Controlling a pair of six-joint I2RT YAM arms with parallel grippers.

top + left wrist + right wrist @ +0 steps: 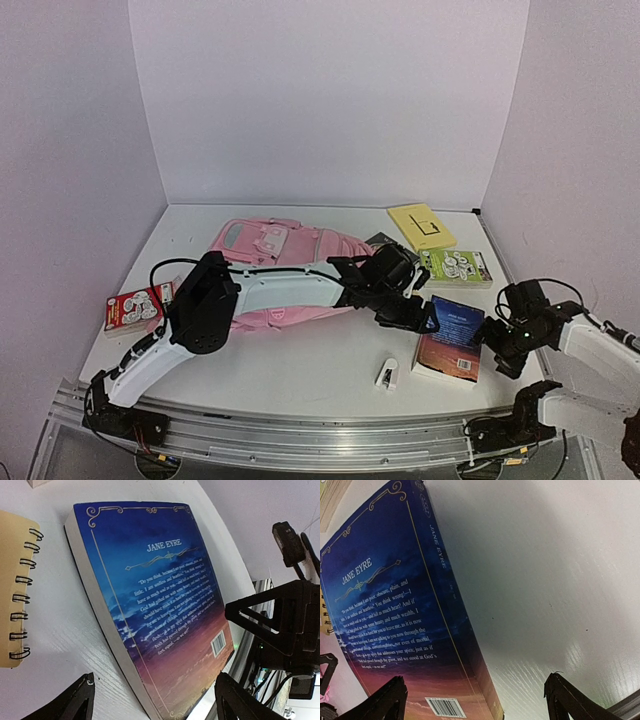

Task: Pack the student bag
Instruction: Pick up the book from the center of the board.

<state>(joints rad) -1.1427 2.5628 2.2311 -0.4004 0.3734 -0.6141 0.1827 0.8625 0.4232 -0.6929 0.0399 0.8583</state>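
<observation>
The student bag (272,268), a soft light-pink backpack, lies flat at the middle left of the table. A blue-and-orange "Jane Eyre" paperback (452,338) lies back cover up to its right. It also shows in the left wrist view (155,605) and the right wrist view (395,630). My left arm reaches across the bag. My left gripper (425,318) is open, its jaws straddling the book's left edge (156,700). My right gripper (497,345) is open at the book's right edge (477,696), its jaws either side of the spine corner. Neither grips the book.
A yellow notepad (421,226) and a green-covered book (456,266) lie behind the paperback. A spiral-bound pad (12,585) lies close to the book's left side. A small white stapler-like item (388,374) sits near the front edge. A red card box (134,308) is at the far left.
</observation>
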